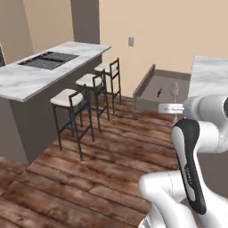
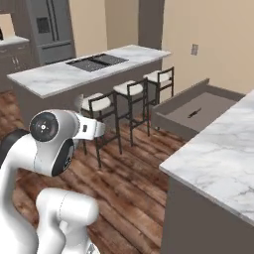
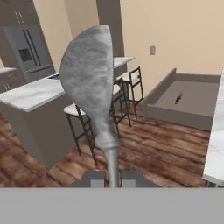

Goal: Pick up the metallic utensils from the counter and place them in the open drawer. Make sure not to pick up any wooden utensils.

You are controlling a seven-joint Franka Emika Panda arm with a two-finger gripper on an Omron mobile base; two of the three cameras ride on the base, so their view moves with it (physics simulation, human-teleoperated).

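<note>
Kitchen with dark brown wood plank flooring [image 1: 102, 164] and tan walls; a marble-topped island with a black cooktop [image 1: 44, 71] sits at about 10 o'clock in the left base view, three black-framed stools with white seats [image 1: 84, 95] lined up along it; over at 2 o'clock is the wide grey-brown open drawer [image 1: 162, 87], and the white marble counter with grey veins [image 2: 223, 154] takes up the right side of the right base view; a small dark-handled utensil with a grey end [image 3: 178, 98] lies on the drawer floor, slanted, roughly 1 to 7 o'clock in the hand view; the two-finger gripper [image 3: 113, 178] is pinched narrow on the handle of the short silver-grey spoon [image 3: 89, 83], so the spoon sits right between the tips at 6 o'clock and its long axis runs straight away from the hand, bowl end up toward 12 o'clock, leaning a touch left; the drawer sits well apart from it at 2 to 3 o'clock.
</note>
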